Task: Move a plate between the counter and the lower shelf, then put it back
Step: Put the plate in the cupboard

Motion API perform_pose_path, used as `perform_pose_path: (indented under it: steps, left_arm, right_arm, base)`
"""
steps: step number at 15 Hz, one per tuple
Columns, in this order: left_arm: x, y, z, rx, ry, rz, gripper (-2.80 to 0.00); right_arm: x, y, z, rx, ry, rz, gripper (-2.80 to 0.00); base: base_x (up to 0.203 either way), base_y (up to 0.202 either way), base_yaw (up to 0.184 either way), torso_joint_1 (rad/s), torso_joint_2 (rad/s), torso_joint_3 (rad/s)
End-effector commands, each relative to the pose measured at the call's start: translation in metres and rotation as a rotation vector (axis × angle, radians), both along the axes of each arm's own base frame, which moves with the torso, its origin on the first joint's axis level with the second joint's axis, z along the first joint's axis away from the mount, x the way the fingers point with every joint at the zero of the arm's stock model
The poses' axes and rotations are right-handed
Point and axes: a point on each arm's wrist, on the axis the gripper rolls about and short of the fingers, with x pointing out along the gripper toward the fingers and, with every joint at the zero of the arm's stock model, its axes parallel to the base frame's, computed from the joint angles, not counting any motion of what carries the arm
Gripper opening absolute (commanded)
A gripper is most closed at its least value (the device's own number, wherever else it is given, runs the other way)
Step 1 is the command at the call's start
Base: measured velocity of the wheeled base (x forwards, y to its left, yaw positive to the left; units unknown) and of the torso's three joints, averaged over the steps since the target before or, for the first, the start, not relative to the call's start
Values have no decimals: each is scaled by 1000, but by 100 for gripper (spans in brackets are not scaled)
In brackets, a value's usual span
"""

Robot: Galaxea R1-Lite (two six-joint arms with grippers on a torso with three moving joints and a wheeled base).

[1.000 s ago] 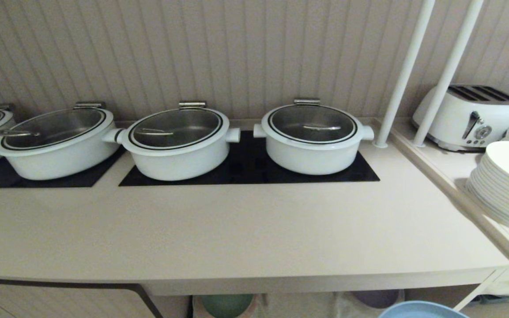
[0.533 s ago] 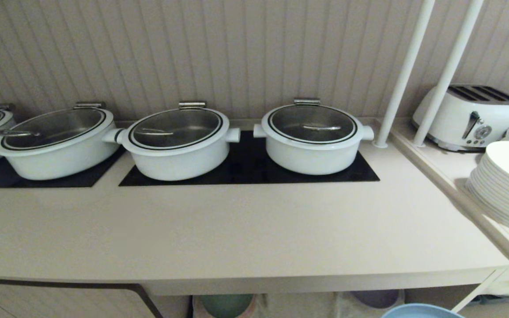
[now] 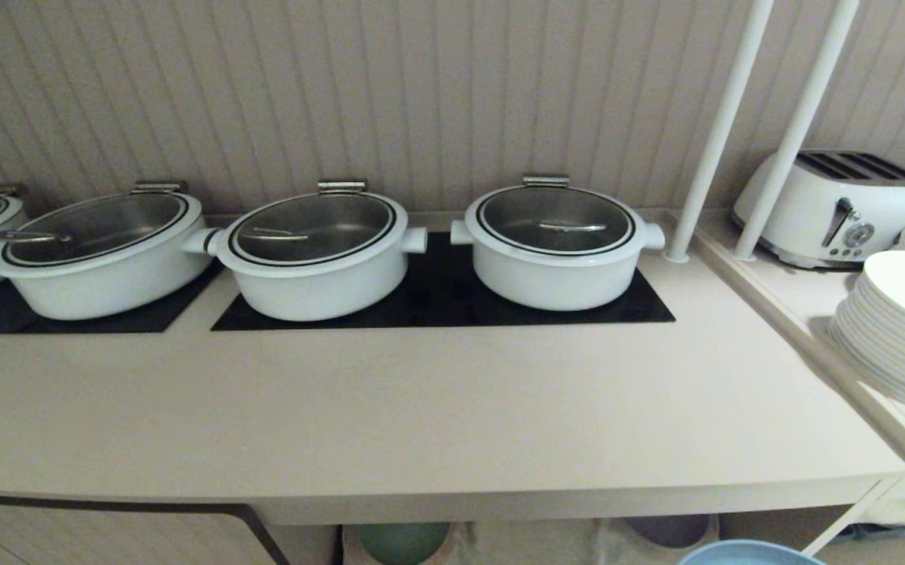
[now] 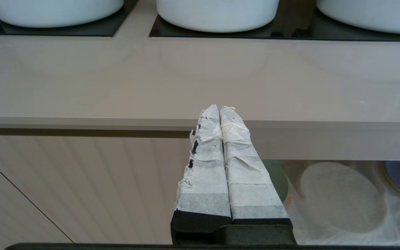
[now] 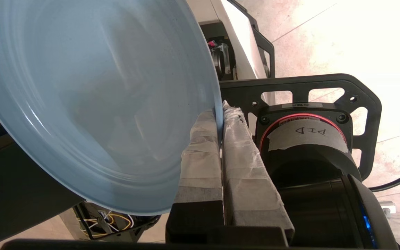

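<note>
You have the round light-blue matte plate with the shallow raised rim pinched by its edge: the right gripper has its tape-wrapped fingers closed on the rim, one pad on each face, with the rest of the disc hanging out beyond the fingertips. From the head camera only a sliver of the plate shows, held below the front edge of the long beige-cream bench, off its surface and outside the lower shelf. Judge it stiff and fairly light, but smooth, so a grip at one point of the rim may let it pivot or slip; keep it level and move slowly, and treat it as breakable. The left gripper is idle in front of the bench edge, its fingers pressed together on nothing.
</note>
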Motion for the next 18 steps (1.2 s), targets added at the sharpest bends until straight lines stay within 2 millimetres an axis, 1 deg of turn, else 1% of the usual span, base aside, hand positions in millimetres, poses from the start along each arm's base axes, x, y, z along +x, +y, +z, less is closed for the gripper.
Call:
perform_pose_path:
  steps: [1, 10, 18]
  left_arm:
    - [0, 0, 0, -1, 0, 1, -280]
    - [0, 0, 0, -1, 0, 1, -280]
    - [0, 0, 0, -1, 0, 1, -280]
  right_arm:
    - [-1, 0, 1, 1, 2, -1, -280]
    - [-1, 0, 2, 7, -2, -18, -280]
    - [-8, -2, 3, 10, -10, -26, -280]
  base:
    - [0, 0, 0, 0, 0, 0]
    - [0, 0, 0, 0, 0, 0]
    - [0, 0, 0, 0, 0, 0]
